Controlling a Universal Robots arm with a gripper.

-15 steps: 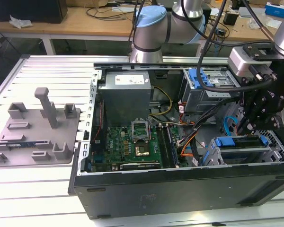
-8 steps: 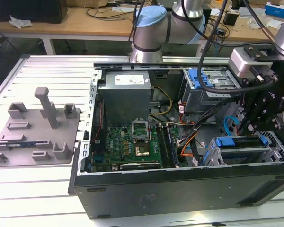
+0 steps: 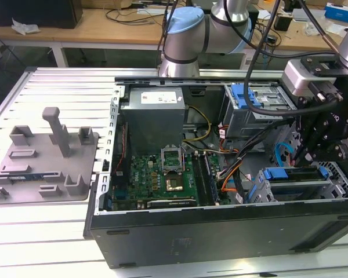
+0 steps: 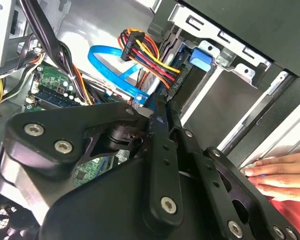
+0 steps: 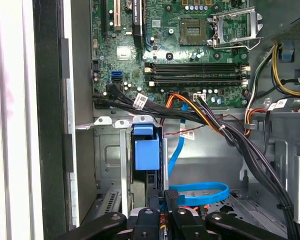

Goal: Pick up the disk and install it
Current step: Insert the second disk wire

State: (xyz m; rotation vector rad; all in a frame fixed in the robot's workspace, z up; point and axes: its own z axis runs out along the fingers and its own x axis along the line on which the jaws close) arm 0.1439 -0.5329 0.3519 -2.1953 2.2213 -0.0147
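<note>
Items I can count from my station:

- One disk: a flat metal slab with a smooth blue plastic bracket. It sits edge-on in the grey sheet-metal drive cage, at the exterior view's right of the open black computer case.
- One black linked-arm gripper, right at the disk's outer edge. I cannot tell whether the pincer is apart, together or clamped.
- One green circuit board, flat, with a square socket.
- One grey power-supply box.
- One flat blue ribbon cable, looped.
- One bundle of red, orange and yellow wires.
- One person's hand, resting on the white table beside the case.
</note>
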